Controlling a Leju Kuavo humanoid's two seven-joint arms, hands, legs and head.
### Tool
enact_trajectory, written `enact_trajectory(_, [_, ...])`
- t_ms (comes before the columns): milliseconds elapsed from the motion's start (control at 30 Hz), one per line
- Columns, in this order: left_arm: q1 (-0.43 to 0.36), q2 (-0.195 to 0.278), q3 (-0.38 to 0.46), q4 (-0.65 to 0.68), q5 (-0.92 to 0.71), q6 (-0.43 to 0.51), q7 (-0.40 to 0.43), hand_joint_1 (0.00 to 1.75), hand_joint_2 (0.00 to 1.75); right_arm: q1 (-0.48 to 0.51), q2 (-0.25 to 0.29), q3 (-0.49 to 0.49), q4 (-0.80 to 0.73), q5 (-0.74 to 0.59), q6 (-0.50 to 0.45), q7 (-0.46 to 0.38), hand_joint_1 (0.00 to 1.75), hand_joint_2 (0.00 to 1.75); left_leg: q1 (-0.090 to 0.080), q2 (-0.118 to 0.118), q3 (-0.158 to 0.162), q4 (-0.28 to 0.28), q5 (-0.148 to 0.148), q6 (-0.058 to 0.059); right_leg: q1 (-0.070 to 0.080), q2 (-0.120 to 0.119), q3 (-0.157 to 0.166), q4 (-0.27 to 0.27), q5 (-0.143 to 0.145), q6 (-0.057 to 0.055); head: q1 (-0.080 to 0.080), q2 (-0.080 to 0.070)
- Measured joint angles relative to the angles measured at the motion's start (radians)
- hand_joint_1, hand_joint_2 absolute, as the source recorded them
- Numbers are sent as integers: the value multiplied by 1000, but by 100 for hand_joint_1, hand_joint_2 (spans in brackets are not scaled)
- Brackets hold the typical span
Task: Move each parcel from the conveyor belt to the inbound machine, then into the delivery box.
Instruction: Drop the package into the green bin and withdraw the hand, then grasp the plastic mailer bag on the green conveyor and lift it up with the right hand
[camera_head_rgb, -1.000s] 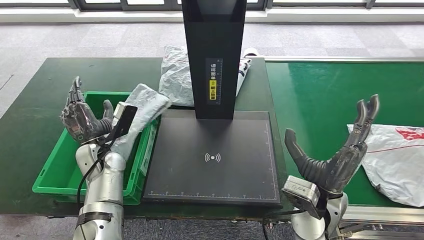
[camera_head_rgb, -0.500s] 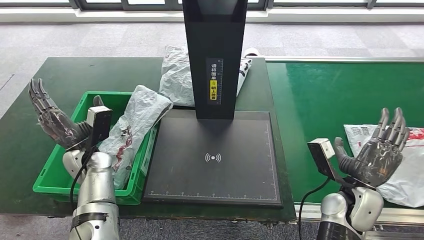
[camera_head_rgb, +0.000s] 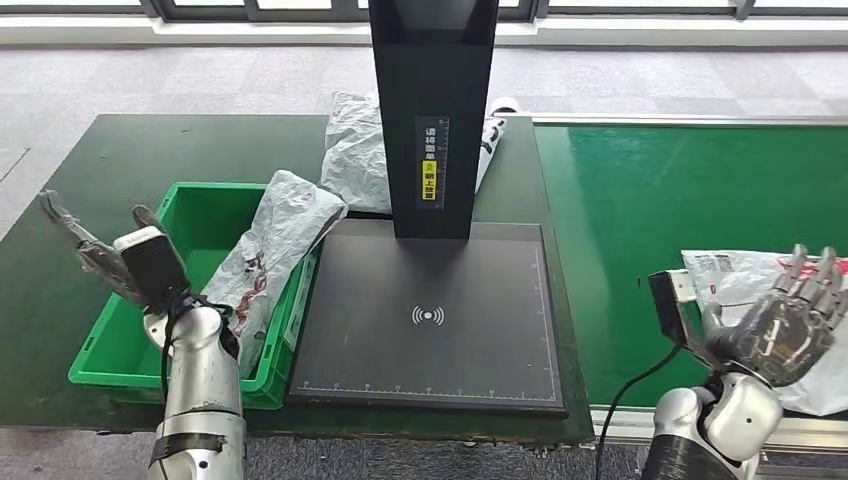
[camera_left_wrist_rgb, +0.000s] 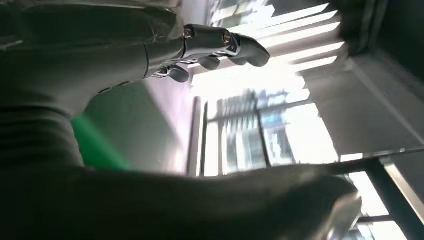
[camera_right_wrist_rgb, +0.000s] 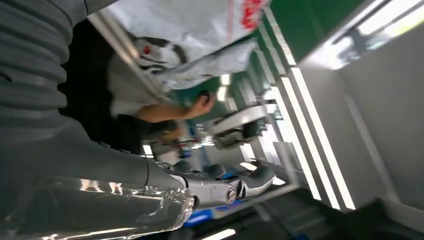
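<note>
A grey parcel leans in the green delivery box, its top end over the rim toward the inbound machine's black plate. My left hand is held over the box's left edge, apart from that parcel, with fingers spread and holding nothing. A white parcel with red print lies on the green conveyor belt at the right. My right hand hovers over its near side, fingers apart and holding nothing. The same white parcel appears in the right wrist view.
The machine's black post rises behind the plate, and a crumpled grey bag lies behind it on the dark green table. A person's arm appears beyond the belt in the right wrist view.
My left hand has swung left, away from the parcel in the box. My right hand has turned over and moved right, over the white parcel.
</note>
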Motion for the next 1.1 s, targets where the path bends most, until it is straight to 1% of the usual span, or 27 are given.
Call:
enact_trajectory(67, [42, -2, -86, -25, 139, -110, -4, 0, 175, -3, -71, -3, 65, 16, 0, 161, 0, 175, -1, -5, -1, 1, 0, 2, -1, -4, 2, 0, -1, 2, 0, 0])
enact_trajectory(100, [61, -2, -123, -37, 172, -154, -5, 0, 175, -4, -107, -3, 99, 17, 0, 218, 0, 175, -1, -5, -1, 1, -1, 2, -2, -4, 2, 0, -1, 2, 0, 0])
enact_trajectory(167, [94, -1, -187, -59, 212, -215, -5, 0, 175, -8, -171, -3, 176, 18, 0, 292, 0, 175, -2, -4, -1, 1, -2, 4, -3, -3, 2, -1, -1, 3, 0, 0])
enact_trajectory(233, [117, 2, -244, -79, 235, -242, -5, 0, 175, -17, -230, -3, 267, 18, 0, 345, 0, 175, -2, -5, -2, 2, -3, 5, -3, -3, 2, -1, -1, 4, 1, 0])
enact_trajectory(333, [140, 8, -304, -108, 237, -247, -5, 0, 175, -54, -309, -3, 446, 17, 15, 406, 0, 175, -2, -5, -2, 2, -3, 5, -3, -3, 2, -1, -1, 4, 1, 0])
enact_trajectory(433, [158, 13, -338, -134, 225, -247, -6, 0, 175, -88, -372, -3, 621, 9, 43, 423, 0, 175, -2, -5, -2, 2, -3, 5, -3, -4, 2, -1, -1, 4, 1, 0])
enact_trajectory(500, [172, 18, -353, -153, 223, -247, -6, 0, 175, -109, -399, -4, 707, -16, 64, 390, 0, 175, -2, -5, -2, 2, -3, 5, -3, -3, 2, -1, -1, 4, 1, 0])
enact_trajectory(600, [194, 24, -367, -181, 217, -247, -6, 0, 175, -139, -424, -22, 797, -89, 102, 278, 0, 175, -2, -4, -1, 1, -3, 5, -3, -3, 1, -1, -1, 4, 1, 0])
enact_trajectory(700, [220, 30, -377, -202, 210, -247, -6, 0, 175, -164, -432, -56, 850, -160, 132, 165, 0, 175, -2, -3, -1, 1, -3, 5, -3, -2, 1, -1, -1, 4, 0, 0])
enact_trajectory(833, [236, 35, -385, -212, 207, -249, -5, 0, 175, -190, -437, -99, 889, -241, 178, 51, 0, 175, -2, -3, -2, 1, -3, 5, -3, -3, 1, -1, -1, 4, 1, 0])
enact_trajectory(867, [236, 35, -386, -213, 206, -250, -5, 0, 175, -195, -437, -112, 894, -275, 198, 5, 0, 175, -2, -3, -2, 1, -3, 5, -3, -2, 1, -1, -1, 4, 1, 0])
enact_trajectory(933, [235, 35, -388, -214, 205, -252, -5, 0, 175, -201, -437, -146, 901, -354, 235, -112, 0, 175, -2, -3, -2, 2, -3, 5, -3, -3, 2, -1, -1, 4, 1, 0])
enact_trajectory(1000, [236, 35, -390, -214, 205, -251, -5, 0, 175, -206, -437, -181, 906, -419, 253, -223, 0, 175, -2, -4, -2, 2, -3, 6, -3, -3, 2, -1, -1, 4, 1, 0])
enact_trajectory(1067, [237, 35, -392, -216, 206, -250, -5, 0, 175, -214, -437, -211, 908, -458, 255, -306, 0, 175, -2, -4, -2, 2, -2, 6, -3, -4, 2, -1, -1, 5, 1, 0])
enact_trajectory(1100, [238, 35, -394, -217, 206, -250, -5, 0, 175, -219, -437, -223, 909, -471, 256, -334, 0, 175, -2, -4, -2, 2, -2, 6, -3, -4, 2, -1, -1, 5, 1, 0])
